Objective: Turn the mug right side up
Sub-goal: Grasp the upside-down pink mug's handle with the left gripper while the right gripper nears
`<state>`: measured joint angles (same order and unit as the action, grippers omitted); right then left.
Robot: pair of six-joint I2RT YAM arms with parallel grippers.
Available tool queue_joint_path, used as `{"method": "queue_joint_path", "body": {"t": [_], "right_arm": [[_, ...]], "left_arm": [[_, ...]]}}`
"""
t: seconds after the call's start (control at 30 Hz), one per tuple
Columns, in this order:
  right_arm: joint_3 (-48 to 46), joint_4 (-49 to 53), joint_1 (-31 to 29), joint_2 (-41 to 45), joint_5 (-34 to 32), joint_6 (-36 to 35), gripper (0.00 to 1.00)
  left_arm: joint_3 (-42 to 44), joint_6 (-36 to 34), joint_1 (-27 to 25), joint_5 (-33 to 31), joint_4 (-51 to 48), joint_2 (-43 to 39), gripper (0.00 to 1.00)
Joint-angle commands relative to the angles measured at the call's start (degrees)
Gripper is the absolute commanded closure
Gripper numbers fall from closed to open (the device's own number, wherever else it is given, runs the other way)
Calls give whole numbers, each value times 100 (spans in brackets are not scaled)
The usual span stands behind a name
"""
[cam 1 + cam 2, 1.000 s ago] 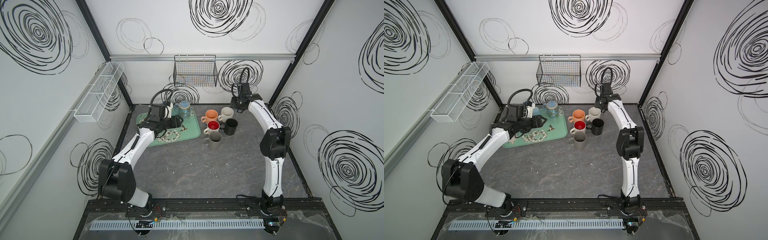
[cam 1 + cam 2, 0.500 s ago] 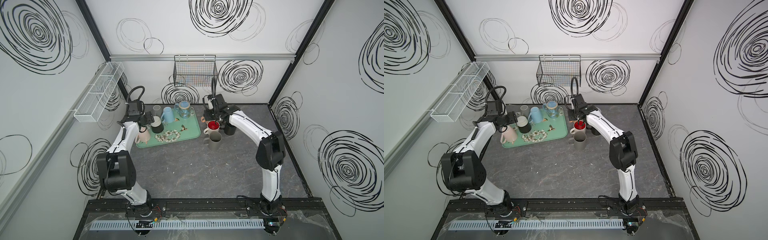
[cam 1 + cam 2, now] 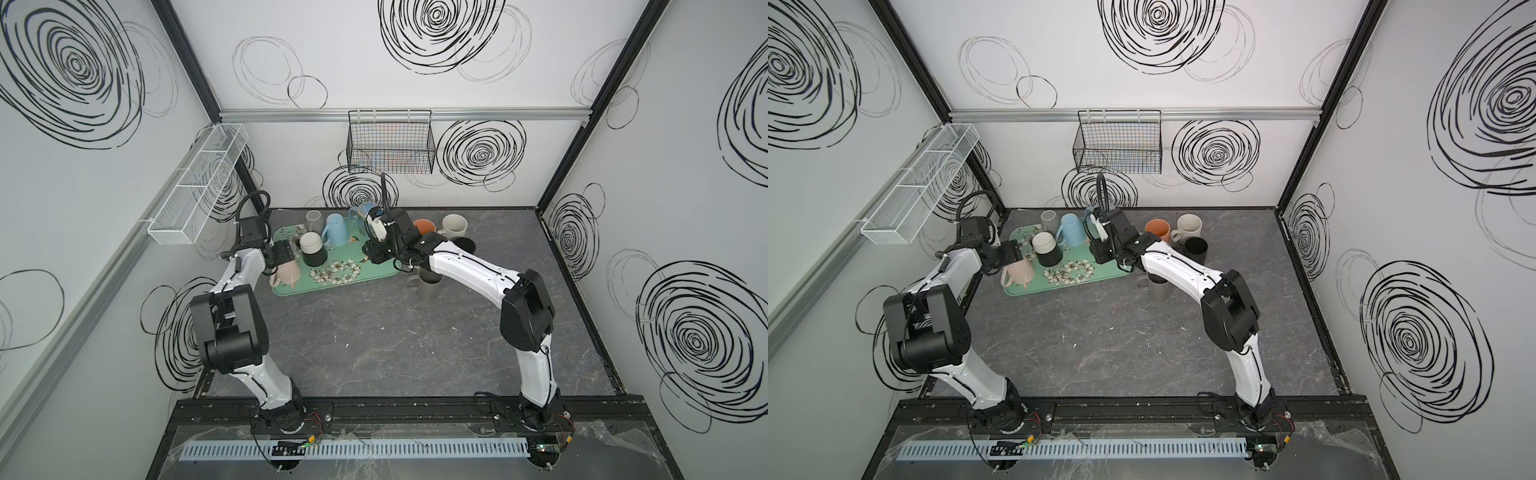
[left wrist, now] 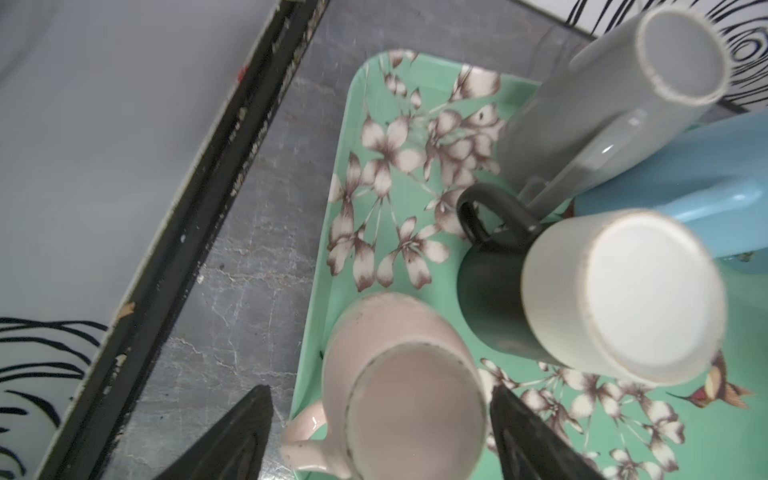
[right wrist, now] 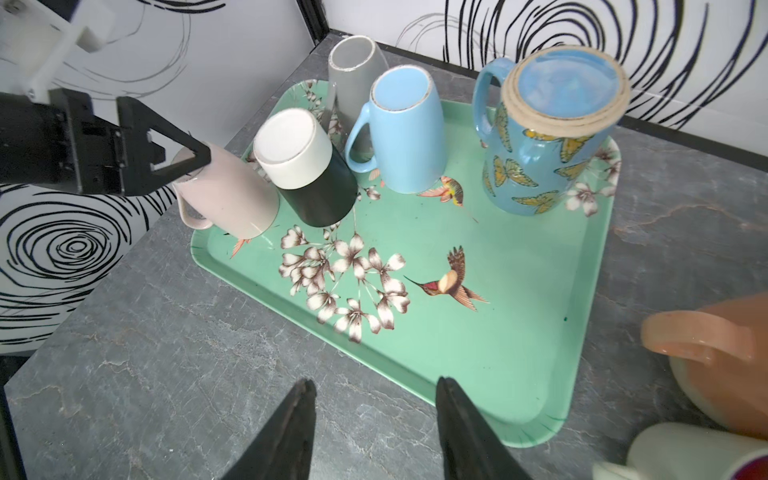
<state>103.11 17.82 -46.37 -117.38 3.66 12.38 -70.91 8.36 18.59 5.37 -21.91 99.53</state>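
**Left end effector lines up on the pink mug**

Since a second ago the left end effector [image 3: 282,259] has swung off the middle of the tray [image 3: 376,270] to its 8 o'clock corner. The right end effector [image 3: 371,257] has crossed from the back wall to the tray's 3 o'clock side.

In both top views the left end effector hangs over the pink mug [image 3: 1017,274]. This mug stands base up on the tray, at about 10 o'clock on the worktop [image 3: 1121,353]. At 1 o'clock an orange mug [image 3: 424,226], a cream mug [image 3: 455,226] and a black mug [image 3: 463,243] stand upright. What shows of their insides looks empty.

In the left wrist view the jaws stand wide, one on each side of the pink mug's upturned base and not closed on it. I judge this sets up a grip round the body before the flip. The black-and-white mug [image 4: 615,299] stands just beside it. The grey mug [image 4: 623,83] and light-blue mug [image 4: 685,178] are beyond, all base up, so nothing can sit in them.

In the right wrist view the right end effector [image 5: 376,382] is partly open and empty above the tray's near rim, probably waiting clear. The butterfly mug [image 5: 548,137] is also inverted.
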Motion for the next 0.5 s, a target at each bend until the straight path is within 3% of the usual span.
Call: {"method": "queue_joint_path", "body": {"t": [0.0,0.3,0.47], "right_arm": [[-54,-198,-1,-81,90,-30,49],[-130,-372,-12,-192,433,126,48],[-61,-346,-17,-318,586,188,48]], "left_arm": [[187,37,66,525,229,59,16],[1139,532,-60,992,664,-581,19],[1264,508,-297,606,580,-794,20]]}}
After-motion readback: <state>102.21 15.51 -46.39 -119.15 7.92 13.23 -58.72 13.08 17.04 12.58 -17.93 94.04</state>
